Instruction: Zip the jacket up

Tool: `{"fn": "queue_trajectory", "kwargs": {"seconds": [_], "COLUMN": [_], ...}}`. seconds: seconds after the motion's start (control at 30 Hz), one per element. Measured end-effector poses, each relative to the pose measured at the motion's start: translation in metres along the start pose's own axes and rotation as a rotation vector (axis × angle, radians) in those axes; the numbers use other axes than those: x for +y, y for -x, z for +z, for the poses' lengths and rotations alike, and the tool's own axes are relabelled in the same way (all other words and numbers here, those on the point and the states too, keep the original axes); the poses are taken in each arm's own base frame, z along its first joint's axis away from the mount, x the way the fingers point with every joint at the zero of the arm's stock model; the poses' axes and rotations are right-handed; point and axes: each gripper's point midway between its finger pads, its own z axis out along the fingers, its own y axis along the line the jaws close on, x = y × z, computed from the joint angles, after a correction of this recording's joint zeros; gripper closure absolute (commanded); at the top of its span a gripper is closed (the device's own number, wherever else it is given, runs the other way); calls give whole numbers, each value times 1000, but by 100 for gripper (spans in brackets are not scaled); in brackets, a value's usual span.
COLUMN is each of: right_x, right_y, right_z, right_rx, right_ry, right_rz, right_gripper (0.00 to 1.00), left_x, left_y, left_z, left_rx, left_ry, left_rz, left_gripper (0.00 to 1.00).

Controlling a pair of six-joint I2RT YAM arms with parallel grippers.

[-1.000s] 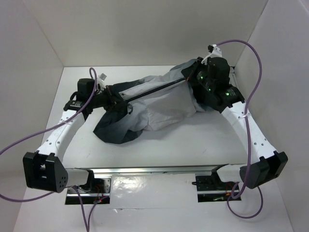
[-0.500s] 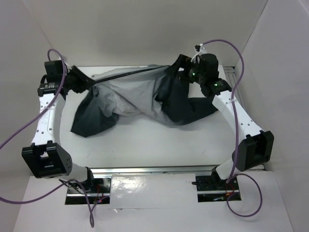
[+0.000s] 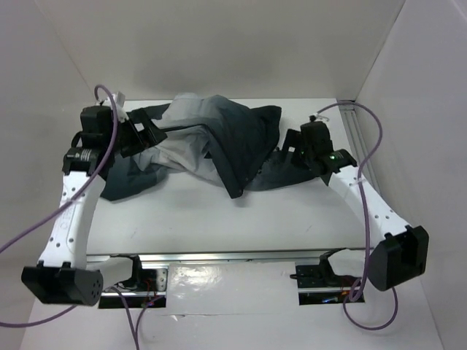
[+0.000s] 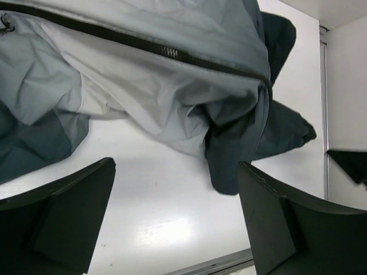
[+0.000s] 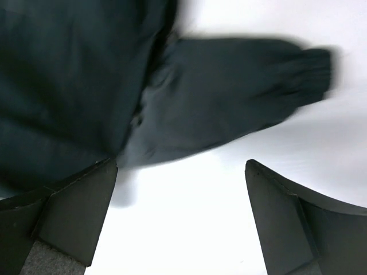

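Fingers [image 4: 63, 217] of your left gripper [image 4: 175, 169]: spread, empty. Your right gripper [image 5: 180, 166]: likewise spread, empty. Jacket [image 3: 226, 135]: crumpled along the worktop's [image 3: 219, 219] far edge, between both grippers, just beyond their fingertips, grey lining showing.

The white tabletop [image 3: 219, 226] carried the crumpled dark jacket [image 3: 233, 138], which lay heaped between the left claw [image 3: 146, 133] and the right claw [image 3: 290, 151], grey lining upturned near the left claw, a dark sleeve beside the right claw.

The left pincer [image 4: 176, 166] and right pincer [image 5: 181, 164] both gape wide, apparently gripping nothing.
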Motion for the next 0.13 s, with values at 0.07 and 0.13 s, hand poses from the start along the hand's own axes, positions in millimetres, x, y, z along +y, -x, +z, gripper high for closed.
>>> {"fn": "queue_trajectory", "kwargs": {"seconds": [0.07, 0.13], "right_x": [-15, -26], "right_y": [14, 22], "right_z": [-3, -5], "right_rx": [-61, -95], "right_ry": [-65, -108], "right_rz": [18, 30], "right_gripper": [2, 1], "left_x": [1, 0], "left_y": [-9, -13], "left_z": [-11, -21], "left_rx": [-8, -25], "left_ry": [-10, -19], "left_rz": [16, 40], "left_gripper": [0, 0]}}
